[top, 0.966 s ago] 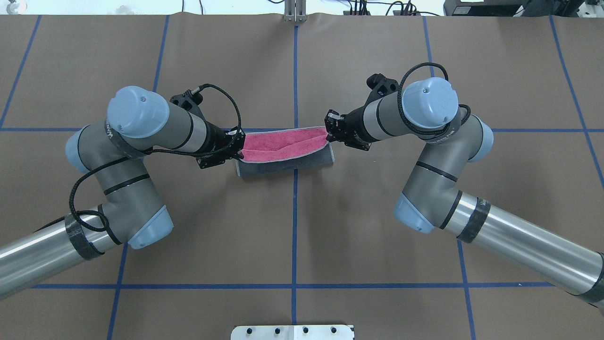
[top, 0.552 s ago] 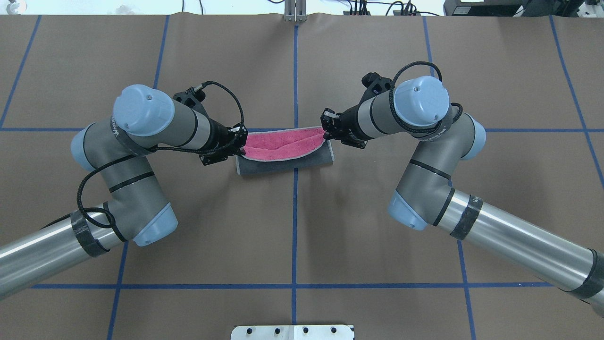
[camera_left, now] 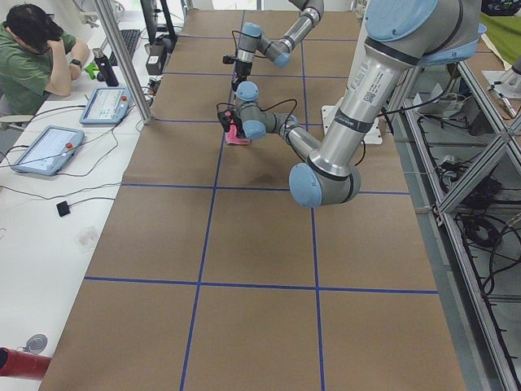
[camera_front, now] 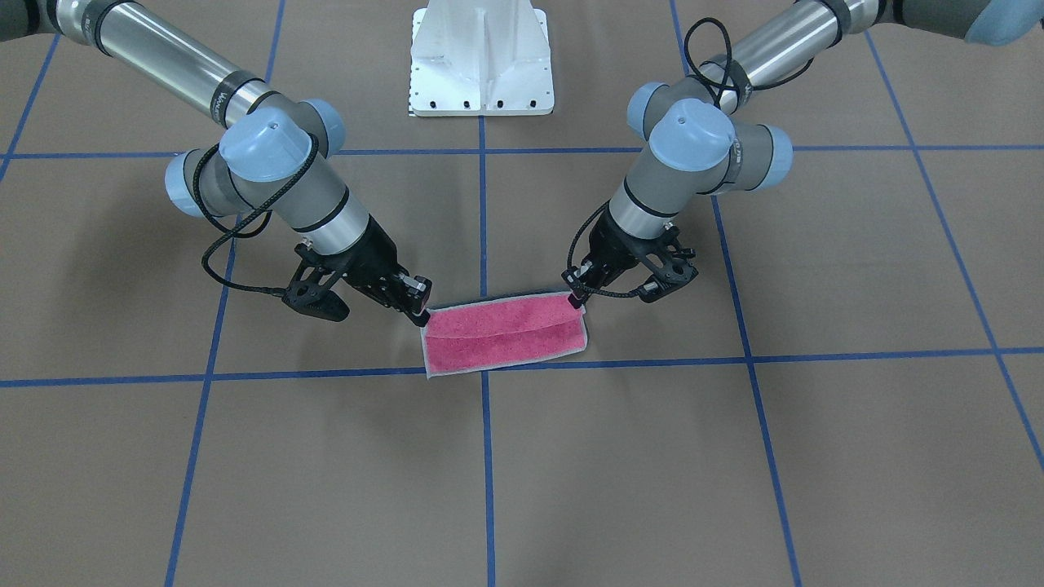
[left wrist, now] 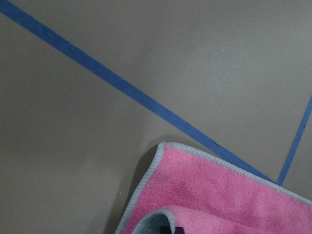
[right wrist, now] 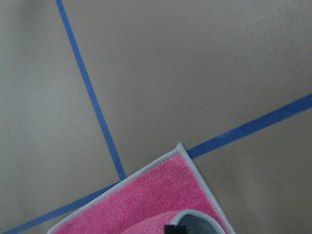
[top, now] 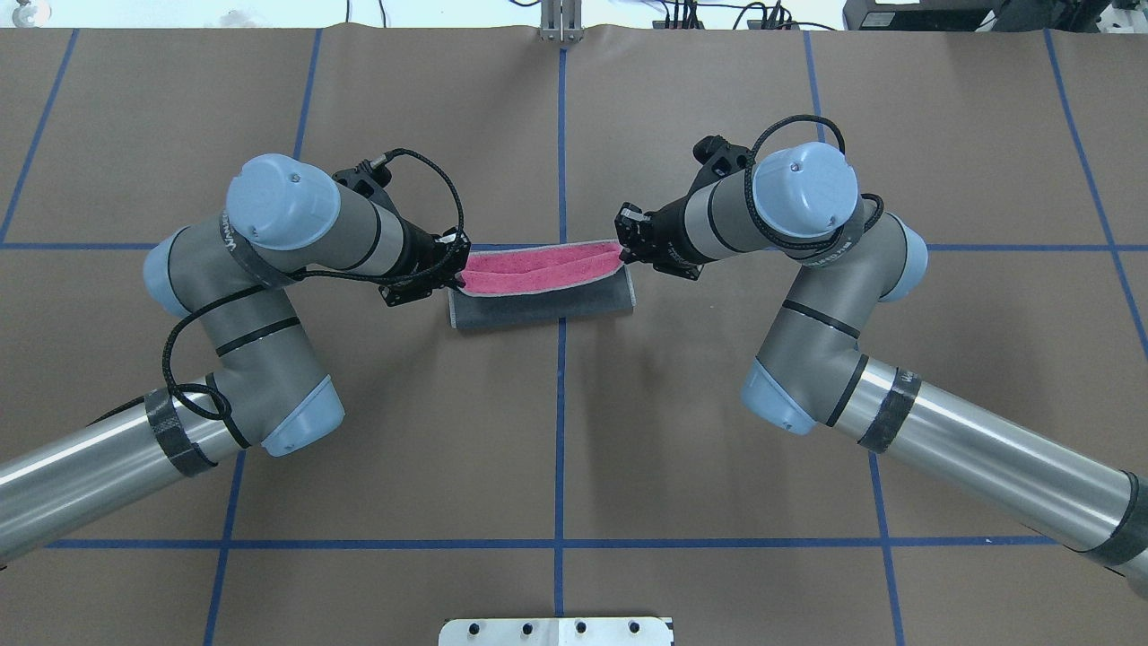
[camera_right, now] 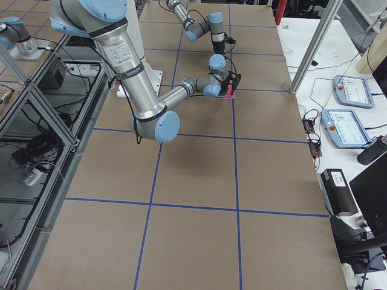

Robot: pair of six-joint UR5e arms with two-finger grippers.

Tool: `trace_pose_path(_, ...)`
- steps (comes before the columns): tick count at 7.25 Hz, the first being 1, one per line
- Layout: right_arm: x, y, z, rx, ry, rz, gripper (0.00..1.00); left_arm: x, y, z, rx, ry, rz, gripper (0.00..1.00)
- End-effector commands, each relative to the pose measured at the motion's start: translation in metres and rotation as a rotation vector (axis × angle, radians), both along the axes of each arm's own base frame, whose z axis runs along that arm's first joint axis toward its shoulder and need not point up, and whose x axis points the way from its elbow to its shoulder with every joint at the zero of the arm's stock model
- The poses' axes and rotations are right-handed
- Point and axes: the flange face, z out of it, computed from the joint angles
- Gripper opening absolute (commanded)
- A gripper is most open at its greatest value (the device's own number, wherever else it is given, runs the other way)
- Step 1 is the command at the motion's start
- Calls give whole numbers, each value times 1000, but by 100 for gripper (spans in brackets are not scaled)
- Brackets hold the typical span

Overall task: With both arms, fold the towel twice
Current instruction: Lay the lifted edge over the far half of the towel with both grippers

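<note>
Two corners of the towel point(top: 538, 305) were held, one in each gripper. Seen from over the robot's shoulders, the left gripper point(top: 456, 272) was pressed together on the corner at the towel's 9 o'clock end. The right gripper point(top: 622, 248) pinched the corner at the 3 o'clock end.

The towel sat near the middle of the desk point(top: 404, 467), across the centre blue tape line point(top: 560, 135), with its first fold only half made. The raised flap turned its grey face toward 6 o'clock, and the pink inside showed beyond it toward 12 o'clock.

I judged the cloth light, limp and not at all fragile, with a terry pile that grips rather than slips. With no stiffness of its own, the flap seemed likely to droop or crease between the two holds unless kept gently taut. The stitched border at the corners looked like the firmest place to hold it. Since it weighed so little, I thought the layer lying on the desk could drag along if pulled sideways.
</note>
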Motion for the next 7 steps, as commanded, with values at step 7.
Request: trace_pose_path(7, -3, -4, 14, -11, 23, 11, 0, 3, -3, 9, -12, -14, -2, 0)
